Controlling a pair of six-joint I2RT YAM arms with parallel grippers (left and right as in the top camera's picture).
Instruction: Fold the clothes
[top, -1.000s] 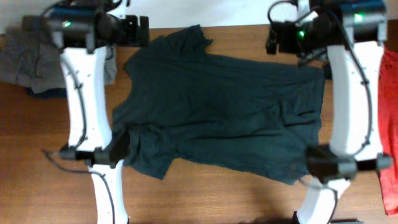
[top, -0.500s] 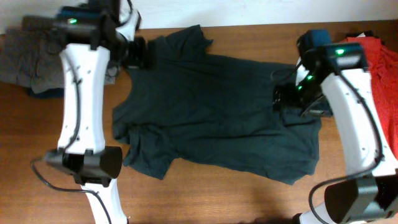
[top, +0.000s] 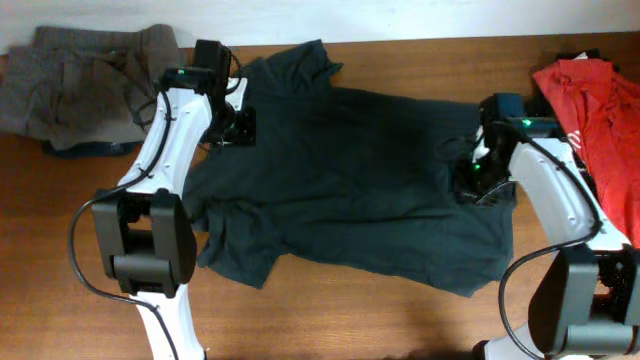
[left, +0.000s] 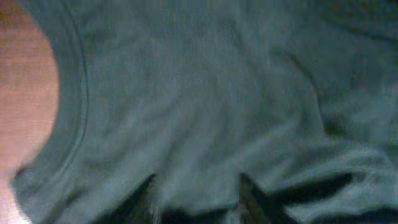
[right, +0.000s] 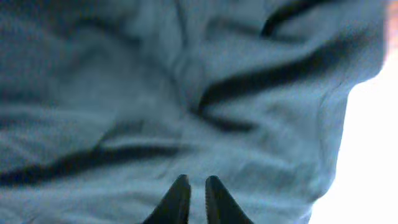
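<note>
Both arms have come down above the black T-shirt (top: 350, 190) (spread flat mid-counter (top: 380, 320)). Its neck points toward my left arm and its hem toward my right, so the long axis runs across. The left hand (top: 238, 125) sits by the collar, fingers partway apart; it does not grip yet. The right hand (top: 478, 178), near the hem, is pinched narrow. I judge this the approach before the grasp; next the hands go further down to the shirt.
</note>
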